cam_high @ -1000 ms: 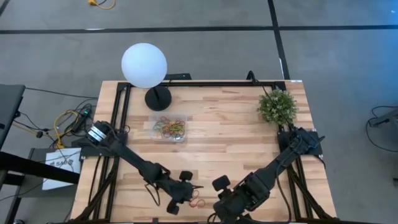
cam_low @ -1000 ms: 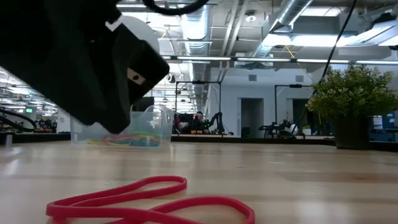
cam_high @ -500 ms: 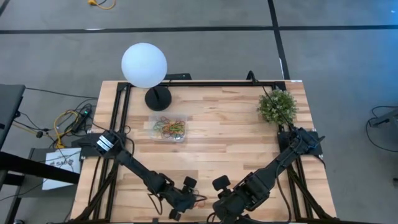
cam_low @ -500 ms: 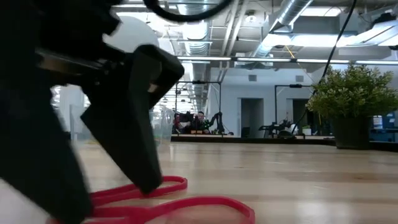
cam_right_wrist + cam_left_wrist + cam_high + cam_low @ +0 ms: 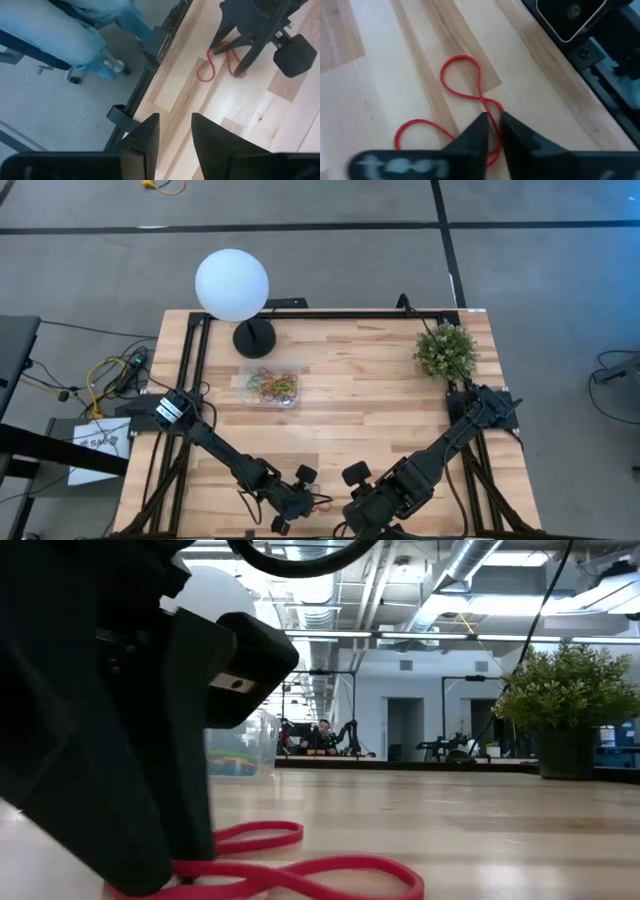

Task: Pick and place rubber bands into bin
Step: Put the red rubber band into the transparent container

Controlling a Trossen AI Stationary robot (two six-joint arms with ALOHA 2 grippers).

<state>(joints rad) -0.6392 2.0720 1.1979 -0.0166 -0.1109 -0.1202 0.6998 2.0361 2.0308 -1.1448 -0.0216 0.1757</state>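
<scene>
Left end effector [image 5: 491, 131] down at desk [image 5: 380, 405] near edge, far side of desk from globe lamp [image 5: 232, 284]. We see its fingers [image 5: 475, 136] nearly together, pinching strand of red rubber band [image 5: 465, 95], which lies twisted flat on wood. Right end effector [image 5: 174, 137] hovers just beside, fingers slightly apart, nothing between them. Bin [image 5: 270, 386] sits just in front of lamp base, already holding some coloured rubber bands [image 5: 274, 387]. Small plant [image 5: 445, 350] at corner well across from lamp.
</scene>
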